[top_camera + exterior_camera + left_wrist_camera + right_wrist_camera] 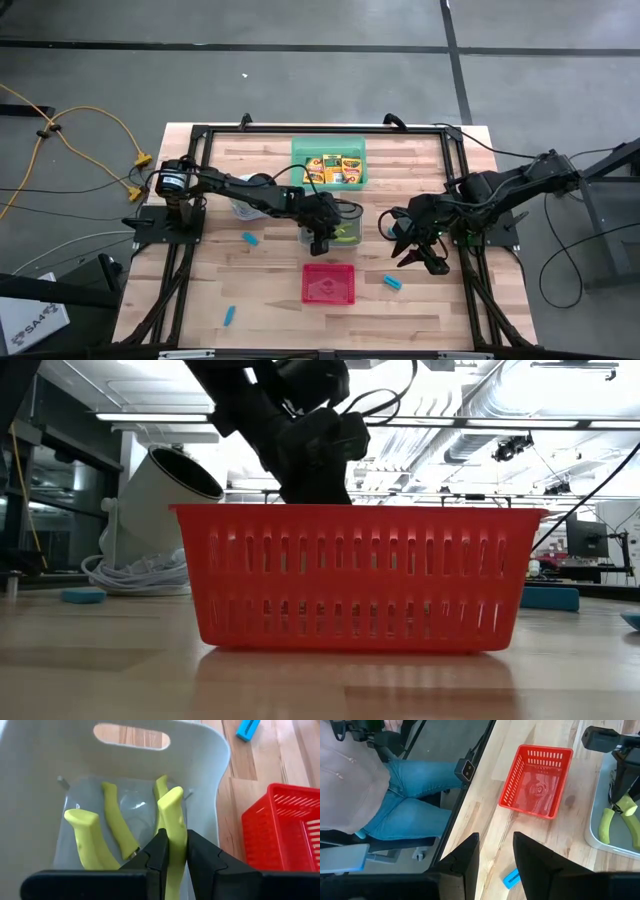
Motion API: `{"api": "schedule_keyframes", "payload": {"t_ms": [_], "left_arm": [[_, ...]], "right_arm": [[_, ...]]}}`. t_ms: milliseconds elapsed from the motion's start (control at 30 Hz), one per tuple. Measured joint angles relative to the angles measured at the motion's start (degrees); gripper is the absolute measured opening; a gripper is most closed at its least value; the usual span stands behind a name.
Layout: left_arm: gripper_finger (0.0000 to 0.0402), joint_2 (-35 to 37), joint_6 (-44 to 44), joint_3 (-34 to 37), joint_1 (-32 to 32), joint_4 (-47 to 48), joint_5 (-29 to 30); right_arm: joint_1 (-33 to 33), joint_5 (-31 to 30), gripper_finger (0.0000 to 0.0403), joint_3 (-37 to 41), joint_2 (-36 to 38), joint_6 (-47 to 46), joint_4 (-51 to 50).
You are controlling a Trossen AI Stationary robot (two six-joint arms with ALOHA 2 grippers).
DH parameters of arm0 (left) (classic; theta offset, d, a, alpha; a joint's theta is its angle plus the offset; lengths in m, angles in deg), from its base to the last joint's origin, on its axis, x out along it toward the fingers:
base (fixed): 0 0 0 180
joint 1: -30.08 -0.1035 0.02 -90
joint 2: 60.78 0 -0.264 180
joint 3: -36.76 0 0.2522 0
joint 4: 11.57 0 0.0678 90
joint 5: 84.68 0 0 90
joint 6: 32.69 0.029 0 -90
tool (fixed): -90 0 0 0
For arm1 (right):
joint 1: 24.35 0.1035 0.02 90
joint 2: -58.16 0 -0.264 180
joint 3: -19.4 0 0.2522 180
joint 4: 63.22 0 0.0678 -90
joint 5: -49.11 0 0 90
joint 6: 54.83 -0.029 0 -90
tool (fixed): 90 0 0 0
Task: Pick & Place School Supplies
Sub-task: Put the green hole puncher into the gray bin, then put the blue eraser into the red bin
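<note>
Left tool [174, 865] pinching yellow-green plier handle [172, 815] in grey tray [215, 765].
Handle's long axis runs straight out betw. fingers; red tray [329, 284] just nearer; right tool [495, 857] spread, empty.

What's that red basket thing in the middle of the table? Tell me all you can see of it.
The red basket is a small rectangular tray of shiny red plastic, with slotted walls and a solid floor. It sits upright on the wooden table, near the front edge, and looks empty. Nothing touches it; the grey tray stands close behind it.
</note>
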Motion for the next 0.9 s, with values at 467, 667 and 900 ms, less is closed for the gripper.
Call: {"api": "schedule_keyframes", "payload": {"t_ms": [467,667,900], "left_arm": [[0.0115,0.0,0.6,0.0,-0.1,0.3,-1.5],[0.0120,0.0,0.6,0.0,0.0,0.0,-1.5],[0.0121,0.9,3.2,0.0,0.0,-4.7,-0.8]], "right_arm": [[3.0,-0.2,0.0111,0.0,0.0,-1.5,0.0],[5.0,-2.3,0.0111,0.0,0.0,-1.5,0.1],[6.7,-3.4,0.0111,0.0,0.0,-2.6,0.1]]}}
